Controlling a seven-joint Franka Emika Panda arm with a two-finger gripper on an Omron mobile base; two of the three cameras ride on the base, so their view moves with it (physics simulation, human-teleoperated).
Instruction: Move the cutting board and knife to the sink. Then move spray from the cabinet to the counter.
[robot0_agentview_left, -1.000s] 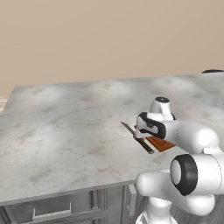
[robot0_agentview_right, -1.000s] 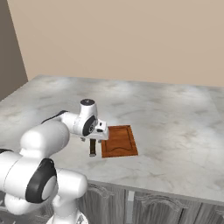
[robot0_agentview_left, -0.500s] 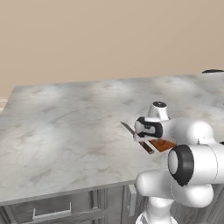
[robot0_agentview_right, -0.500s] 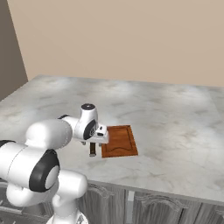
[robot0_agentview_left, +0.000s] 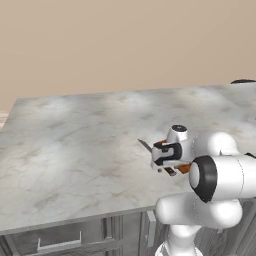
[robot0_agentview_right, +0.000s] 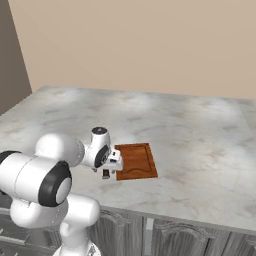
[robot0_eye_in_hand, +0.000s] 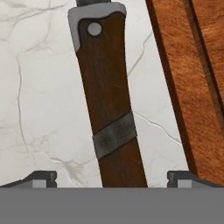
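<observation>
The knife (robot0_eye_in_hand: 109, 96) lies flat on the marble counter (robot0_agentview_left: 75, 140), its dark brown handle running up the hand view. Its silver blade tip (robot0_agentview_left: 145, 145) pokes out left of the hand. My gripper (robot0_eye_in_hand: 113, 178) is open and hangs low over the handle, one fingertip on each side and neither touching it. The gripper (robot0_agentview_right: 111, 166) sits at the left edge of the reddish-brown cutting board (robot0_agentview_right: 135, 161), which lies flat next to the knife (robot0_agentview_right: 105, 174). The board's grooved rim (robot0_eye_in_hand: 192, 87) runs alongside the handle. The sink, spray and cabinet are out of view.
The counter's front edge (robot0_agentview_right: 165, 212) runs just below the board, with grey wood fronts and a drawer handle (robot0_agentview_left: 57, 243) beneath. A dark object (robot0_agentview_left: 243, 81) sits at the counter's far right. My own elbow (robot0_agentview_right: 40, 180) bulks close to the front edge.
The hand has come down closer to the knife handle, and the elbow has moved up in the base views. The jaws stayed open; knife and board have not moved.
</observation>
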